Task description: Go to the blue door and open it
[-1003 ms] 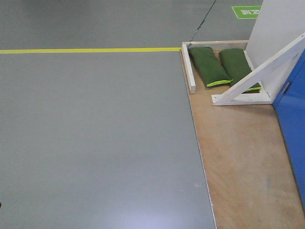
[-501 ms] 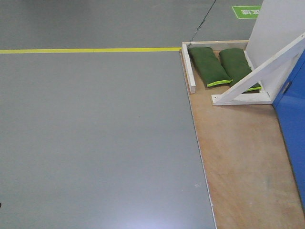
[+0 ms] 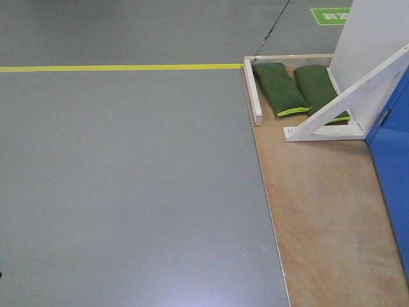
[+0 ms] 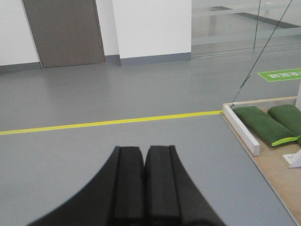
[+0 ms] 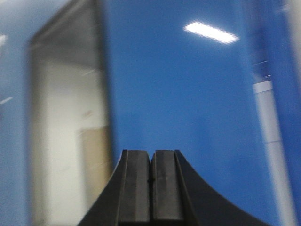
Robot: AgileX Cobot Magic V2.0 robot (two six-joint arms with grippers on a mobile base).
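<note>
The blue door [image 3: 393, 160] shows as a glossy blue panel along the right edge of the front view, standing on the plywood platform [image 3: 319, 211]. In the right wrist view the blue door [image 5: 188, 94] fills most of the blurred picture, close in front of my right gripper [image 5: 151, 157], whose jaws are shut on nothing. My left gripper [image 4: 144, 153] is also shut and empty, hanging over the grey floor and pointing at the yellow line [image 4: 108, 122]. Neither gripper appears in the front view.
A white braced frame [image 3: 348, 109] stands left of the door. Two green sandbags [image 3: 281, 89] lie on the platform behind a white rail [image 3: 254, 96]. The yellow floor line [image 3: 121, 67] crosses the grey floor. A grey door [image 4: 66, 30] is far back.
</note>
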